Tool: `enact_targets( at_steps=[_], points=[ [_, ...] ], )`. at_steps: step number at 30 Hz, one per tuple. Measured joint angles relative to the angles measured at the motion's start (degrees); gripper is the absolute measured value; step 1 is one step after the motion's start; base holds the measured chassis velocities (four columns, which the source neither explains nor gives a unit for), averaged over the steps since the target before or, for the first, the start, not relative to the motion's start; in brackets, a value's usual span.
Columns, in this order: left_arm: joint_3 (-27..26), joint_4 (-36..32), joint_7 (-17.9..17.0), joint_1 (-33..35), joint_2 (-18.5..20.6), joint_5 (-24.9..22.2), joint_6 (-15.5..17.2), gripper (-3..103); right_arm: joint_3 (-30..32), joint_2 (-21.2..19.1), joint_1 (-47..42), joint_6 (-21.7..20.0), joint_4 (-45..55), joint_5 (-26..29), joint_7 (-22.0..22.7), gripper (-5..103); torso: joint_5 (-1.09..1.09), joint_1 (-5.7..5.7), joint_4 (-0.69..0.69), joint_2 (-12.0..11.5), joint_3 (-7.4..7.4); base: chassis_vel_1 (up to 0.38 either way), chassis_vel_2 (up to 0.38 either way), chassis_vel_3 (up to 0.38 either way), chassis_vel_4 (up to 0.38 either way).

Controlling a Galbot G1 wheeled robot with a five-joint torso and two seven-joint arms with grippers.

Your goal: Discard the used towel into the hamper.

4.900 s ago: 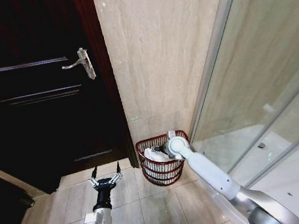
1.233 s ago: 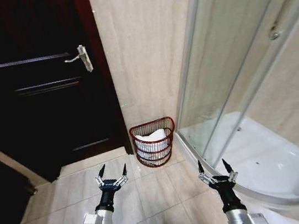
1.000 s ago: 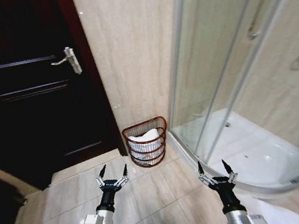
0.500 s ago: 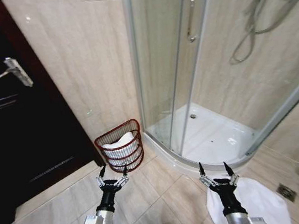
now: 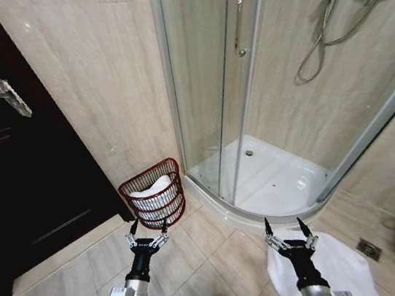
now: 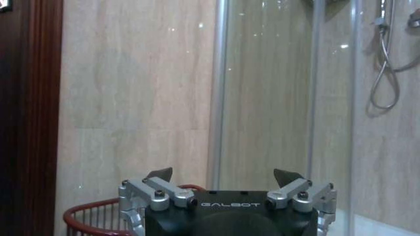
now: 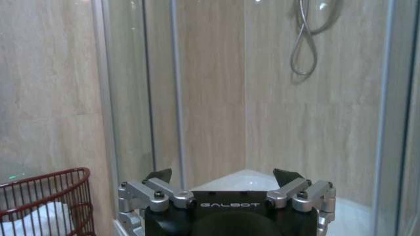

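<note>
1. The shower enclosure rises well ahead of the right gripper, whose fingers are spread, holding nothing.
2. The hamper, with the white towel inside, sits just beyond the left gripper, fingers apart and empty.

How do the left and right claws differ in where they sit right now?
The left claw hangs just short of the hamper over bare floor tile; the right claw hangs over the white bath mat, near the shower tray. Both are open, empty and point forward.
</note>
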Motion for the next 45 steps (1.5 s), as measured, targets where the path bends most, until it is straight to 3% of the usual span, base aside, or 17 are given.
enact_targets(
  at_steps=[18, 25, 30, 36, 45],
  points=[
    [0.04, 0.47, 0.22, 0.79, -0.02, -0.03, -1.92, 100, -0.02, 0.1, -1.28, 2.14, -1.41, -0.15, 0.02, 100, 0.0, 0.0, -0.01, 0.0, 0.0, -0.081, -0.156, 0.08, 0.153],
    [0.19, 0.44, 0.28, 0.98, -0.1, -0.02, -2.32, 100, 1.23, 0.17, 0.91, 2.2, -5.38, 2.81, 2.24, 100, 0.03, 0.0, 0.0, 0.0, 0.0, -0.055, -0.122, 0.064, 0.104],
    [0.47, 0.0, 0.28, 0.98, -0.22, 0.13, -2.2, 100, 3.19, -0.47, 3.24, -1.82, -11.06, 9.81, 2.52, 100, 0.0, 0.0, -0.01, 0.0, 0.0, -0.01, -0.01, 0.004, 0.011],
    [1.08, -0.61, 0.28, 0.96, -0.37, 0.74, -1.86, 100, 7.78, -0.78, 8.88, -7.05, -22.28, 17.5, -3.13, 100, 0.0, 0.0, -0.01, 0.0, 0.0, 0.0, 0.0, 0.0, 0.0],
    [0.73, -0.19, 0.25, 1.96, -0.34, 0.84, -2.28, 100, 12.33, -2.75, 16.9, -9.35, -38.41, 20.33, -7.56, 100, 0.03, 0.0, 0.0, 0.0, 0.0, 0.0, 0.0, 0.0, 0.0]
  ],
)
